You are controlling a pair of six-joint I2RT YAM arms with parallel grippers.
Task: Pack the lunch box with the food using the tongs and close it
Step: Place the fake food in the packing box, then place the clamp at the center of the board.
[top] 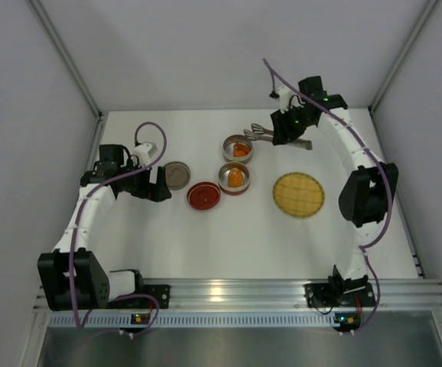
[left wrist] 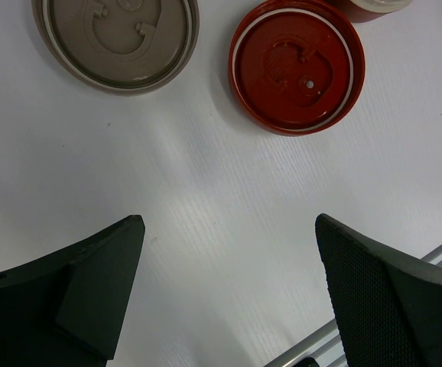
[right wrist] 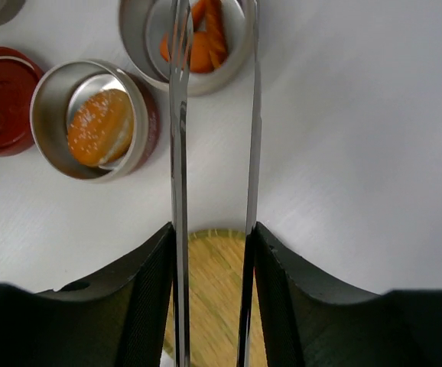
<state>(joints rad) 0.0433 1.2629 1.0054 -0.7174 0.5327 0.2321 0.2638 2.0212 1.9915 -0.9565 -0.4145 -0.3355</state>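
Observation:
My right gripper [right wrist: 212, 229] is shut on the slim silver tongs [right wrist: 179, 153], one pad against each arm, and the arms stand a little apart. The tongs reach over the far tin [right wrist: 141, 46] of the lunch box, which holds red-orange food [right wrist: 202, 42]. Their tips run out of the top of the right wrist view. The near tin [right wrist: 49, 99] holds a round orange lump of food [right wrist: 99, 126]. From above, my right gripper [top: 284, 134] and the tongs [top: 258, 134] hang just right of the far tin [top: 238, 148]. My left gripper [left wrist: 229, 229] is open and empty, over bare table left of the two lids.
A grey lid [left wrist: 118, 38] and a red lid [left wrist: 297, 65] lie flat on the table, left of the tins. A yellow woven plate [top: 298, 194] sits to the right of the near tin [top: 234, 177]. White walls close in the table on three sides.

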